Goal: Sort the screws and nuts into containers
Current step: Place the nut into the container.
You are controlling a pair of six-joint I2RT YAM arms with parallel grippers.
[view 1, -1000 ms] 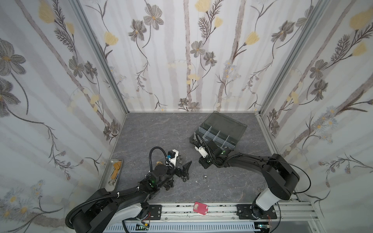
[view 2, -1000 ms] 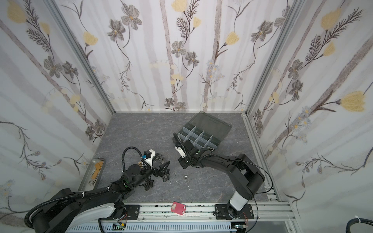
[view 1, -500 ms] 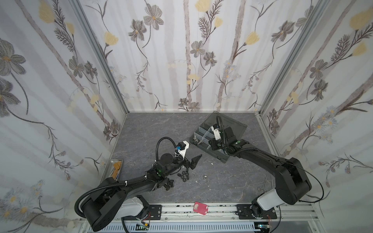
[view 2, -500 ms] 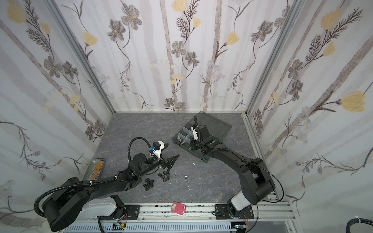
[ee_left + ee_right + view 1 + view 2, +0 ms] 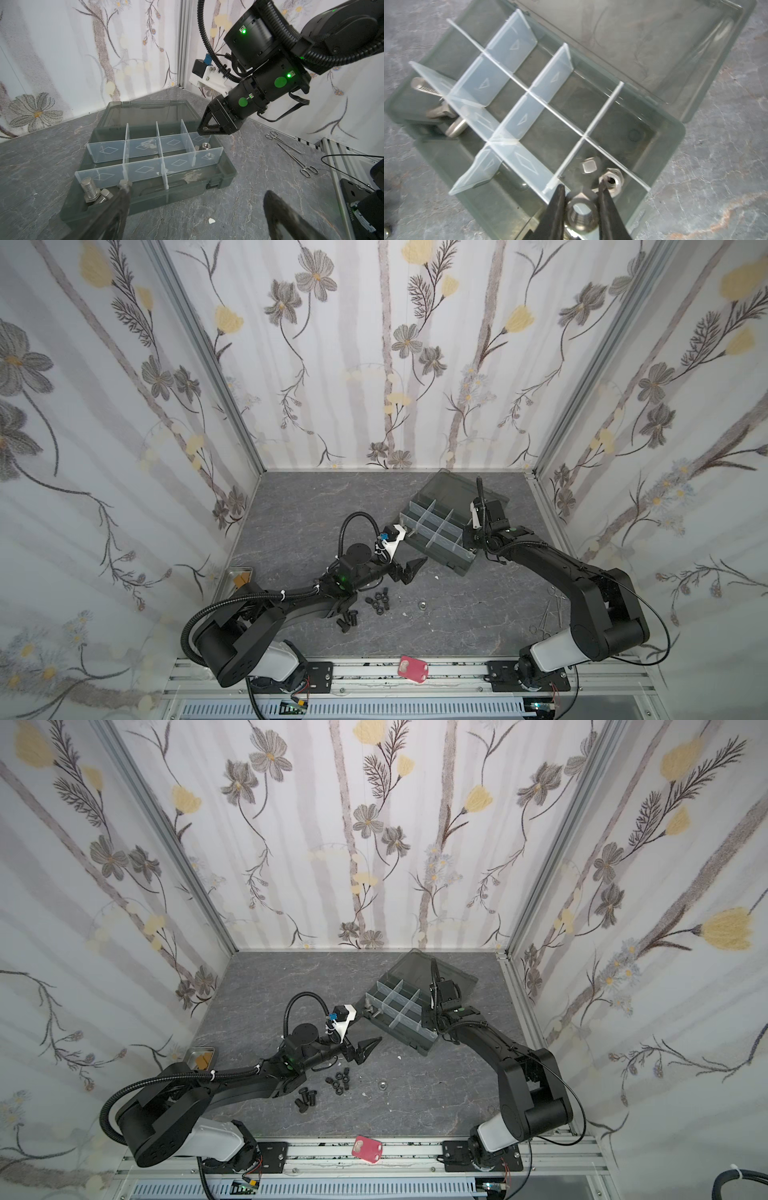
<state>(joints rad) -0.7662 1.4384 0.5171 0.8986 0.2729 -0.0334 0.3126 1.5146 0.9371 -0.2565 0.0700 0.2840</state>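
The dark grey organizer box [image 5: 459,562] [image 5: 419,1042] lies open, its containers split by clear dividers [image 5: 143,172] [image 5: 521,116]. My right gripper [image 5: 581,185] [image 5: 207,129] [image 5: 468,538] hangs over the end cell, shut on a silver nut [image 5: 581,212]. Two silver nuts [image 5: 611,180] [image 5: 204,145] lie in that cell. Silver screws [image 5: 91,190] [image 5: 454,124] rest in the opposite end cell. My left gripper [image 5: 411,570] [image 5: 368,1048] [image 5: 197,191] stands open and empty before the box. Black screws [image 5: 347,620] [image 5: 305,1096], black nuts [image 5: 378,601] [image 5: 338,1081] and one silver nut [image 5: 422,605] [image 5: 381,1085] lie on the table.
A steel tray [image 5: 239,576] [image 5: 199,1054] sits at the left wall. Metal forceps [image 5: 548,610] [image 5: 291,153] lie at the right. Small white scraps [image 5: 436,577] dot the grey table. A red tag [image 5: 412,668] rests on the front rail.
My right gripper has carried the silver nut from the table left of the box across to the box's right end cell. The open left gripper has shifted towards the box.
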